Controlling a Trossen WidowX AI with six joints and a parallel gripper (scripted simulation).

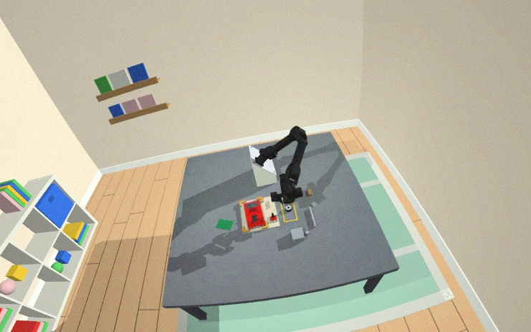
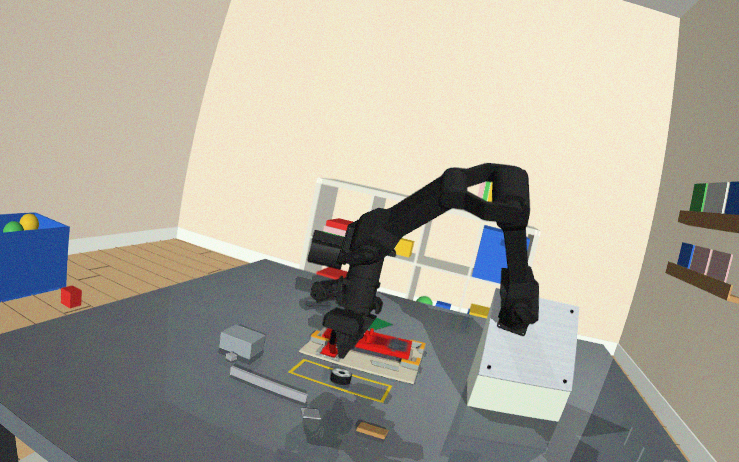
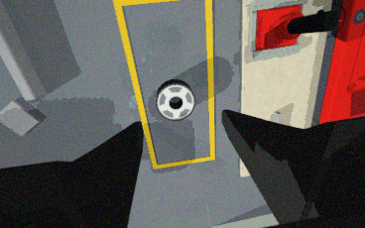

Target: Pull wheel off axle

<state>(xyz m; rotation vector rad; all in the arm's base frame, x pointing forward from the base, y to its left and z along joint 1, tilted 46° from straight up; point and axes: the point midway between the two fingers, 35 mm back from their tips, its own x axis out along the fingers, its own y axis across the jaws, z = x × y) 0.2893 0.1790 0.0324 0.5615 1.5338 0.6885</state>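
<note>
The black wheel with a white spoked face (image 1: pixel 288 208) (image 2: pixel 340 376) (image 3: pixel 176 93) lies flat, face up, inside the yellow outline (image 1: pixel 290 220) (image 2: pixel 296 366) (image 3: pixel 209 35) and touches none of its lines. My gripper (image 2: pixel 342 352) (image 3: pixel 182 121) is open and empty. Its fingertips are above the wheel, with a gap on either side of it in the wrist view. The black upright axle (image 1: pixel 273 215) (image 2: pixel 333 339) (image 3: pixel 312 23) stands bare on its small red base at the edge of the beige board (image 1: pixel 272 202) (image 2: pixel 409 374) (image 3: pixel 268 89).
The red panel (image 1: pixel 254 212) sits on the board beside the axle. A long grey bar (image 1: pixel 312 216) (image 2: pixel 268 385), a grey block (image 1: pixel 297 233) (image 2: pixel 241 342) and an orange piece (image 1: pixel 310 192) (image 2: pixel 372 429) lie around the outline. A large pale box (image 1: pixel 264 179) (image 2: pixel 518 398) stands behind the board.
</note>
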